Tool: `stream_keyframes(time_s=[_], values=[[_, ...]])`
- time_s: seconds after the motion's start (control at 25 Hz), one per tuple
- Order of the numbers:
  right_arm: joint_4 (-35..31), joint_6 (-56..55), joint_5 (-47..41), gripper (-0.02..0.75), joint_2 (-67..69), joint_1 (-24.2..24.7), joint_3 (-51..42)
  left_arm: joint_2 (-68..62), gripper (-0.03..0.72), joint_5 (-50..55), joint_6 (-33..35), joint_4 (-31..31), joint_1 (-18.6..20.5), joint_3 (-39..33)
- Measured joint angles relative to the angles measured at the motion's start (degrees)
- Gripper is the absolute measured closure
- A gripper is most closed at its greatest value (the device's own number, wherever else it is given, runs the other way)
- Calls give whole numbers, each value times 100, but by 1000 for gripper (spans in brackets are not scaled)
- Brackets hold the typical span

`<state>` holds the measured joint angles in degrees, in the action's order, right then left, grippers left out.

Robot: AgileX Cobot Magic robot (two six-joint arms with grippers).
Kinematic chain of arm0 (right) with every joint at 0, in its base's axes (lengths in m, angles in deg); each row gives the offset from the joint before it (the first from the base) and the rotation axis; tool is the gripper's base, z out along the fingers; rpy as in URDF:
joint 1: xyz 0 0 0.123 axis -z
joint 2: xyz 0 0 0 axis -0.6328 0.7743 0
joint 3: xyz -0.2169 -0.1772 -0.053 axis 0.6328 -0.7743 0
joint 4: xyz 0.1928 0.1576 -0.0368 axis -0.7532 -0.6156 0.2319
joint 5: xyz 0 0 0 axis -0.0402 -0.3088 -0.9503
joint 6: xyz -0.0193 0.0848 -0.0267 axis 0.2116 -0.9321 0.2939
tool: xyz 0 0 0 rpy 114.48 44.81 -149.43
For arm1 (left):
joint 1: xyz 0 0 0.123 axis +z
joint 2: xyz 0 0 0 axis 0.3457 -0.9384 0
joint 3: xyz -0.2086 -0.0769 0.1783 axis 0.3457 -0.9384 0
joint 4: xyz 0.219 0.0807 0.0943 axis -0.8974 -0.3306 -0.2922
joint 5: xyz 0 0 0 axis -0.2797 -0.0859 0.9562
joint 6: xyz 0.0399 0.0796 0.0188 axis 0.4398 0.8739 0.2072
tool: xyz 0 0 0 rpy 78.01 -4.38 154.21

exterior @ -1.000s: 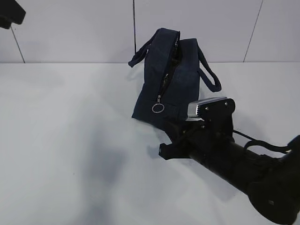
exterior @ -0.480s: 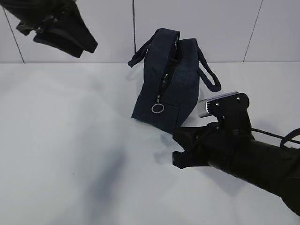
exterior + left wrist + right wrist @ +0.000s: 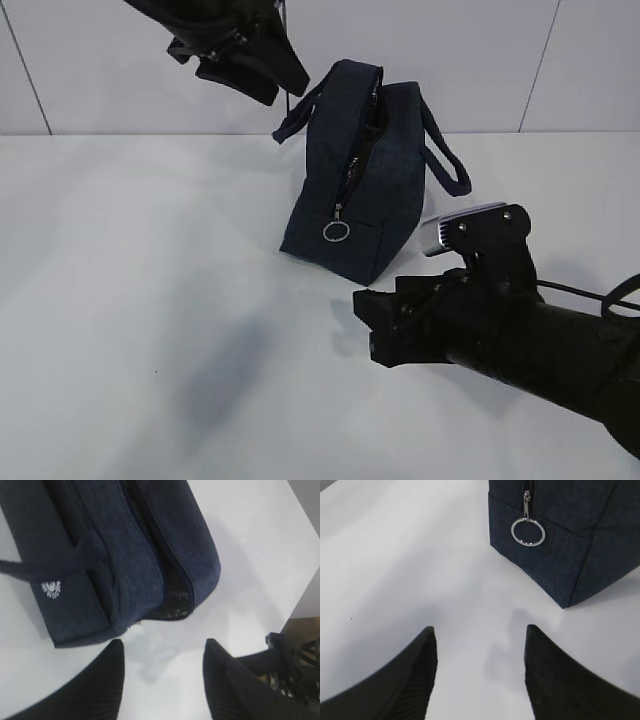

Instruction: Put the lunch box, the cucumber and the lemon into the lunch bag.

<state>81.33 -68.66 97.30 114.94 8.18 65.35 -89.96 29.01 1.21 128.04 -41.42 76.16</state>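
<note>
1. Lunch bag [image 3: 362,175] upright on white table [image 3: 130,300], zipper partly undone, silver ring pull [image 3: 527,531] hanging at the near end.
2. Left gripper [image 3: 162,680] above the bag, jaws apart, empty.
3. Right gripper [image 3: 480,672] low near the ring pull, jaws apart, empty.

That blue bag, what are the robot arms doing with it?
Right now neither arm holds anything. The navy lunch bag stands on the white table, its top zipper partly open, the silver ring pull hanging at its end. The right gripper sits open low above the table just in front of the bag. The left gripper hangs open above it. No lunch box, cucumber or lemon is in sight.
</note>
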Motion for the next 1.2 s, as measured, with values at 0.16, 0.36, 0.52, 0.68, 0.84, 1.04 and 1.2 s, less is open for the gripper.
stream_keyframes(time_s=[0.16,0.36,0.52,0.68,0.84,1.04,1.2], values=[[193,-64,-36,286,-9,0,0,-488,286,0,9,16,-23,407],[424,-242,-36,285,-9,0,0,-934,279,0,9,159,-23,755],[435,-255,-40,284,-9,0,0,-1193,277,-25,48,487,-23,882],[444,-255,-40,284,-9,0,0,-1432,277,-206,232,741,-23,889],[444,-262,-40,284,-9,0,0,-1523,347,-451,465,912,-23,889],[444,-268,-51,284,-9,0,0,-1523,658,-409,507,912,-23,889],[444,-268,-158,284,-9,0,0,-1523,692,-216,460,912,-23,889]])
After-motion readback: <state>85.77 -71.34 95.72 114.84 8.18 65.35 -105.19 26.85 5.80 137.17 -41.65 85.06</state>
